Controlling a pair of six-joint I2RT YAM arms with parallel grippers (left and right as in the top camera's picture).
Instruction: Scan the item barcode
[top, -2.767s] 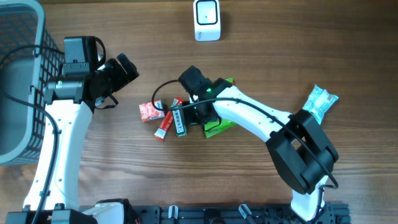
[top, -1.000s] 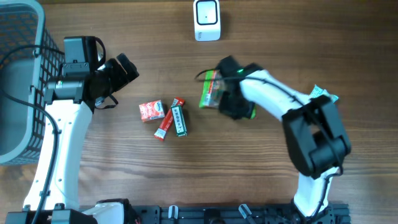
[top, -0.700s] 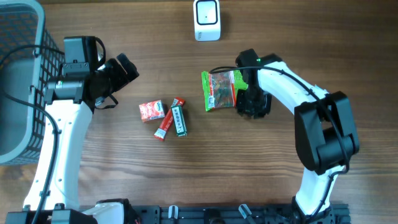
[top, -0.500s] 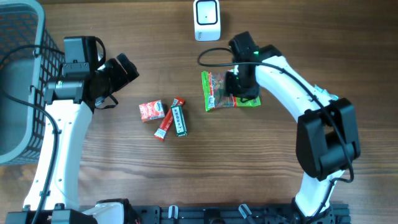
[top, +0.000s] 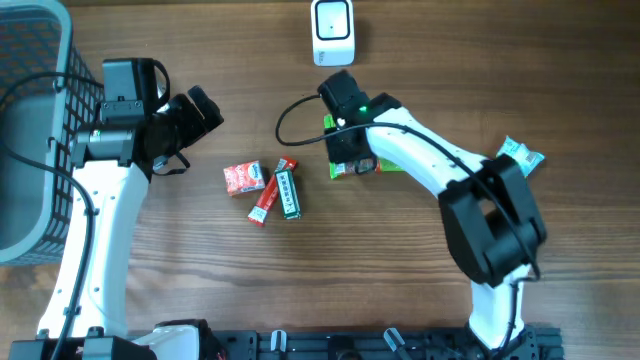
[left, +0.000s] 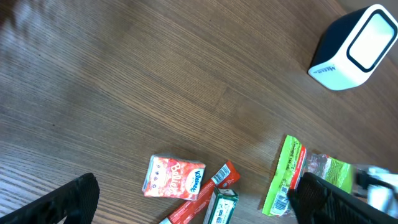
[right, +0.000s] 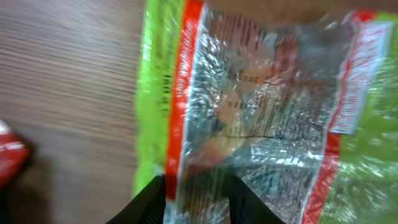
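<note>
two arms: left end effector (top: 200, 112) gapes wide by a basket (top: 30, 100); right end effector (top: 349, 158) sits over the green bag (right: 261, 112) on the desk (top: 500, 60), just below the scanner (top: 332, 32); i cannot tell its grip.

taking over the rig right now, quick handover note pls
Left pincer: open, empty, hovering beside the basket.
Right pincer: down over the green snack bag; grip unclear.
Things: bag lies on the table, near the white scanner but apart from it; red carton and two stick packs to its left.
Done: no scan visible yet.
Left: lift the bag, show its barcode to the scanner.
</note>
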